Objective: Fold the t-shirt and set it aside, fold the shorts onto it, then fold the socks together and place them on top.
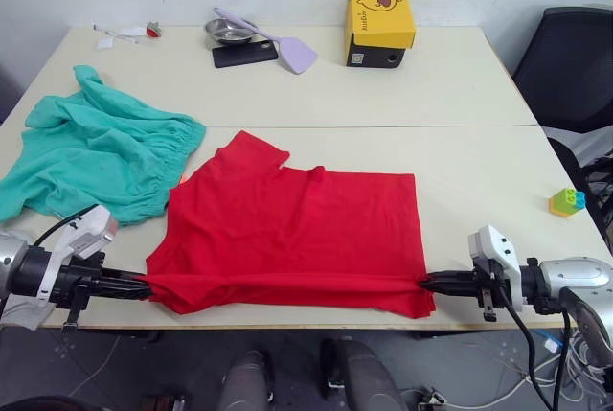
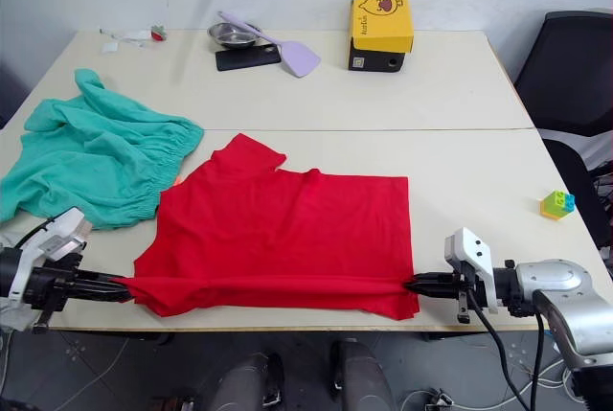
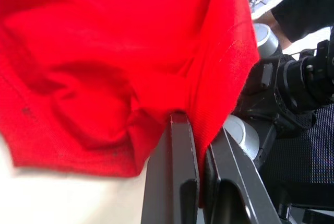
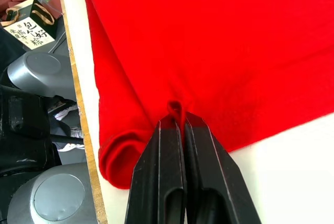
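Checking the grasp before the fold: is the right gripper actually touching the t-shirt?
Touching. In the right wrist view the right gripper has its two fingers shut on a pinched ridge of the t-shirt, red cloth bunched between the tips.

matt red cloth t-shirt [image 1: 297, 229], crumpled teal fabric shorts [image 1: 96, 152], smooth pale tabletop [image 1: 479, 162]

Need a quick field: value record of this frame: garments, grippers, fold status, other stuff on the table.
t-shirt: red t-shirt lies flat on the table, near edge rolled up along the table's front
left gripper: left gripper shut on the shirt's near left corner
right gripper: right gripper shut on the near right corner
shorts: teal shorts crumpled to the shirt's left, not folded
fold status: first fold not made yet
other: yellow box, lilac spatula, small toy blocks
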Available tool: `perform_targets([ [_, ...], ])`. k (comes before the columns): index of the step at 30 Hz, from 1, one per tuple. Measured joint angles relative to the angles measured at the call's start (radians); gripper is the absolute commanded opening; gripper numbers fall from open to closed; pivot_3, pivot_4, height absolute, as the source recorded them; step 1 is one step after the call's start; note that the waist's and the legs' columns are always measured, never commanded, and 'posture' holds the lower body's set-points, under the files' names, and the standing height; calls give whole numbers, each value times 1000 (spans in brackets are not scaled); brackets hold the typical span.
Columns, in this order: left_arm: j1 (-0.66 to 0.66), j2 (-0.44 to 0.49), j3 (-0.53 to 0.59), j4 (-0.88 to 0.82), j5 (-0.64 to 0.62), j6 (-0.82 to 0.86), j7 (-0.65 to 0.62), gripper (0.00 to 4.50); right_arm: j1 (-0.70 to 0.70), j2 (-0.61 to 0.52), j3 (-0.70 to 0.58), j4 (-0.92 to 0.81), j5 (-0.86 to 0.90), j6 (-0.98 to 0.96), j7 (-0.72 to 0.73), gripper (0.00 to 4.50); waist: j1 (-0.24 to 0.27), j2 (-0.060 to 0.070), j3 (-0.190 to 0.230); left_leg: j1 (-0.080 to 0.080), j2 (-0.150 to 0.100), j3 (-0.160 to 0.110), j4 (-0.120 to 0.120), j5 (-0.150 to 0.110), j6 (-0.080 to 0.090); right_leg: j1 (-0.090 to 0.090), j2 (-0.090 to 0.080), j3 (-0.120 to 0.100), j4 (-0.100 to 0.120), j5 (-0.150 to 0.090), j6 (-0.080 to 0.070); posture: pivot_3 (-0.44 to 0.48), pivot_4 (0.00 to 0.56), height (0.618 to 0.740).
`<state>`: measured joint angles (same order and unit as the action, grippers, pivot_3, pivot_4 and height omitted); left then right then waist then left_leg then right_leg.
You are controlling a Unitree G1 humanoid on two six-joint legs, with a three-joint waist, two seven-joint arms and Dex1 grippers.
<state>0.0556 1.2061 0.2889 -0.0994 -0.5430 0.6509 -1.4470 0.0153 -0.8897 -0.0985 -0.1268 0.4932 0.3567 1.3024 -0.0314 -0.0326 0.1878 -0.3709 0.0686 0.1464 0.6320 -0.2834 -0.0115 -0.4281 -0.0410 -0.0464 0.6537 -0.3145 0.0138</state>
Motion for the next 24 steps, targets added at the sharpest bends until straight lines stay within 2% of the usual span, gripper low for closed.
perform_targets([
  [4,39,-73,38,3,31,-149,17,30,8,10,-20,-10,12,-35,0,0,-1,0,0,0,0,0,0,0,0,0,0,0,0,0,0,0,150,740],
  [10,145,-91,164,-1,85,-309,9,30,24,0,-42,-14,14,-68,14,0,0,0,0,0,0,0,2,0,0,0,0,0,1,0,0,0,150,740],
  [15,254,-26,253,-34,121,-336,-53,30,-14,-37,-81,7,20,-93,40,0,-1,-1,0,0,0,0,2,0,1,0,0,0,1,0,0,0,150,740],
  [20,184,61,303,-29,119,-318,-53,30,-76,-37,-80,7,25,-92,41,0,3,0,0,0,0,-1,2,1,0,1,0,0,1,0,0,0,150,740],
  [24,132,77,299,6,113,-306,-53,30,-95,-37,-71,10,25,-91,39,0,0,-1,0,0,0,0,0,1,0,0,0,0,0,0,0,0,150,740],
])
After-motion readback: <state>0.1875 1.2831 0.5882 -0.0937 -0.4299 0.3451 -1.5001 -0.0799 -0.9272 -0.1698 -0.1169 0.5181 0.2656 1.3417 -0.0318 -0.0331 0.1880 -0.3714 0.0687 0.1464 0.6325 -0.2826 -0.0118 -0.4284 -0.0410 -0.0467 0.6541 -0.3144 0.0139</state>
